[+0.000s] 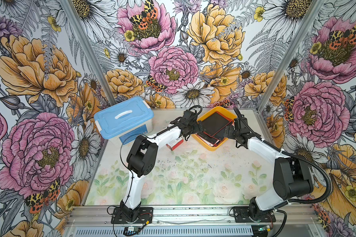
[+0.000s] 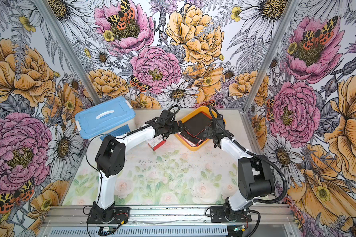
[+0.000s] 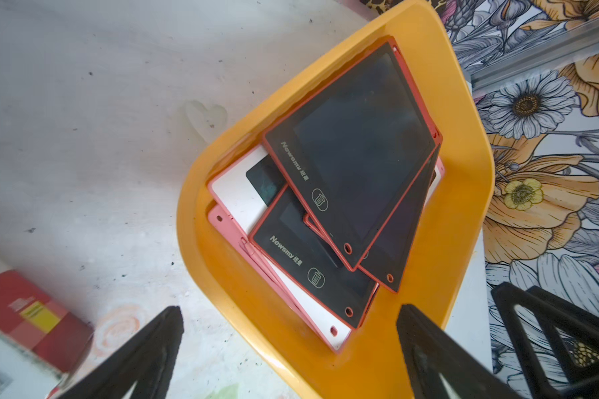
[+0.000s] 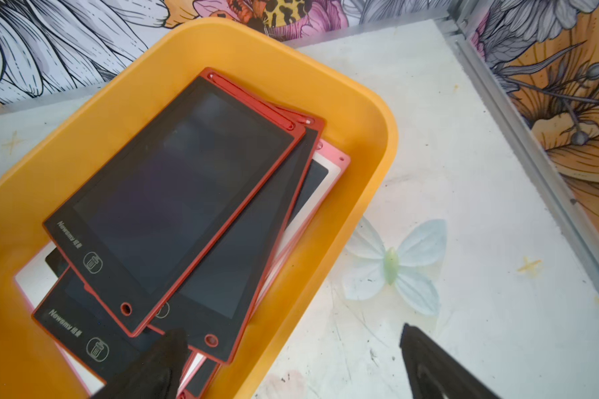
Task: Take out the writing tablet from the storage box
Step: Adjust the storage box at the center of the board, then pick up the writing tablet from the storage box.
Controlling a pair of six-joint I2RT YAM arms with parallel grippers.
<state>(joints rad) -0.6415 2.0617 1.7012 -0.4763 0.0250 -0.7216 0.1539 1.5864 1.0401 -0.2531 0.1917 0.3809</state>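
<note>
The storage box (image 1: 211, 148) is a shallow yellow-orange bin at the back of the table, right of centre, and shows in both top views (image 2: 193, 148). Several writing tablets lie stacked askew in it. The top writing tablet (image 3: 357, 155) (image 4: 173, 193) (image 1: 215, 121) has a black screen with a red edge; white and pink ones lie beneath. My left gripper (image 3: 289, 311) (image 1: 199, 126) is open at the box's left rim (image 3: 201, 207), one finger outside and one over the box. My right gripper (image 4: 291, 331) (image 1: 227, 131) is open astride the right rim (image 4: 370, 138), one finger over the tablets.
A translucent box with a blue lid (image 1: 123, 117) stands at the back left. A small red-and-white carton (image 1: 174, 143) (image 3: 32, 314) lies under the left forearm, just left of the storage box. Aluminium frame rails (image 4: 533, 145) run close behind and right of it.
</note>
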